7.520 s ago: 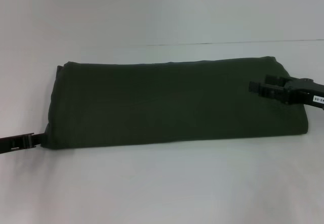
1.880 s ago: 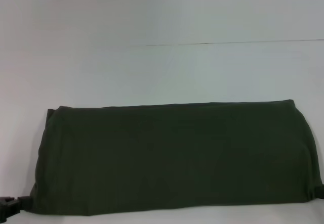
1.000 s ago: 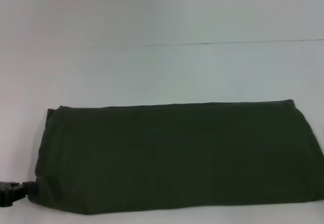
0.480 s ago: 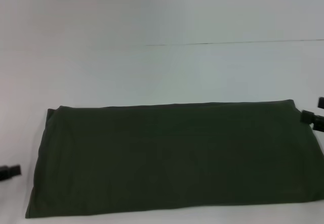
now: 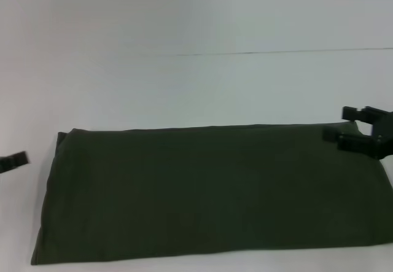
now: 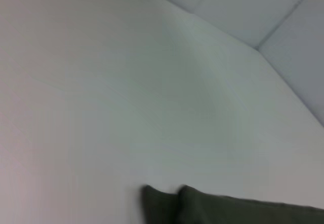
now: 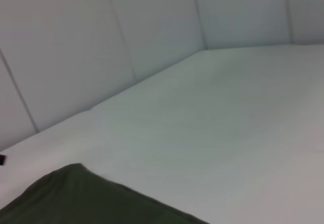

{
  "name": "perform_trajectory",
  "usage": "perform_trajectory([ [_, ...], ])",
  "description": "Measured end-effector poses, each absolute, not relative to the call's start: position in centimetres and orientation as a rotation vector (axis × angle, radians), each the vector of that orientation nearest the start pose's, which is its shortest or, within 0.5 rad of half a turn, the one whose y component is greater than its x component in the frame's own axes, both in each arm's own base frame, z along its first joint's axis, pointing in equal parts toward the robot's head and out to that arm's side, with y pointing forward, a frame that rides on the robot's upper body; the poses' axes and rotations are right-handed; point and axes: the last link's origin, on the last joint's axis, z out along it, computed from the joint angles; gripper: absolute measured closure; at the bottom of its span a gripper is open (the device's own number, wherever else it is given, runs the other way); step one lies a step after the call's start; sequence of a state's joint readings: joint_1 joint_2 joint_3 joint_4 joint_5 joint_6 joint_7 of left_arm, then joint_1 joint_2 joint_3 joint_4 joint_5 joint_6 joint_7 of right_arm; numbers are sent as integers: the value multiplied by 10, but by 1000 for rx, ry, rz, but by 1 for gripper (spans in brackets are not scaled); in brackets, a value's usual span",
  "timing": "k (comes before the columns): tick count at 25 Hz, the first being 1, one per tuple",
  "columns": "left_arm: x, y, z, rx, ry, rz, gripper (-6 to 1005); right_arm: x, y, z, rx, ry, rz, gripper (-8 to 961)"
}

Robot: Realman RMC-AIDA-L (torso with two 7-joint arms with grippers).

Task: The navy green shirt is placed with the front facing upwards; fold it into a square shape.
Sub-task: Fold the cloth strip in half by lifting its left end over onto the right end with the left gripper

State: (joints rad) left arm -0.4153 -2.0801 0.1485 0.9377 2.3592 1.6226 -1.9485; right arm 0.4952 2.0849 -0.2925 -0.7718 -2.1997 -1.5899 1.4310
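My right gripper (image 5: 342, 126) hovers, fingers apart, over the navy green shirt (image 5: 209, 192) — I'd pinch both end corners evenly; left gripper's (image 5: 15, 160) fingers I cannot tell.

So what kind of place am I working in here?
It looks like a lab or test bench rather than a home: a plain white table, bare pale panelled walls, and only the folded navy green shirt between the right gripper and left gripper.

The navy green shirt (image 5: 209, 192) lies on the table (image 5: 196, 88) between both end effectors.
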Motion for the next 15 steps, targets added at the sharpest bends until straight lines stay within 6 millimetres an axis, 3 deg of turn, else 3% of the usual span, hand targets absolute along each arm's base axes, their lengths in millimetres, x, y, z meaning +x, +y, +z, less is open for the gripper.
perform_trajectory([
  [8,-350,293,74,-2061,-1665,-561,199,310,331,40,-2441,816,614,91],
  [15,-350,295,69,-2021,-1757,-512,195,308,337,38,-2432,822,608,91],
])
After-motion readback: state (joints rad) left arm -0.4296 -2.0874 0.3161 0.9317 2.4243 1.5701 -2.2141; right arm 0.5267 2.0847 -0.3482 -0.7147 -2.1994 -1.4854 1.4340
